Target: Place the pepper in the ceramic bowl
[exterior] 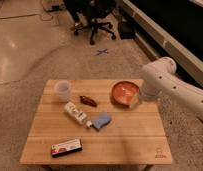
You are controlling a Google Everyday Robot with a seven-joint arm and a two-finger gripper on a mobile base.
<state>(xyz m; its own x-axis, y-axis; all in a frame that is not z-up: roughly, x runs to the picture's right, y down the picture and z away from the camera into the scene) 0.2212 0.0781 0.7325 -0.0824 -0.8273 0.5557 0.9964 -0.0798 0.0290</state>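
The small dark red-brown pepper (88,101) lies on the wooden table (115,140), left of centre. The round orange-red ceramic bowl (125,93) sits at the table's right rear, empty. My white arm comes in from the right, and its wrist hangs just right of the bowl. The gripper (140,101) is raised beside the bowl's right rim, mostly hidden behind the arm. It is well apart from the pepper.
A translucent white cup (62,90) stands at the left rear. A white bottle (76,112) and a blue sponge-like object (100,120) lie mid-table. A flat dark packet (66,147) lies at the front left. An office chair (95,15) stands behind.
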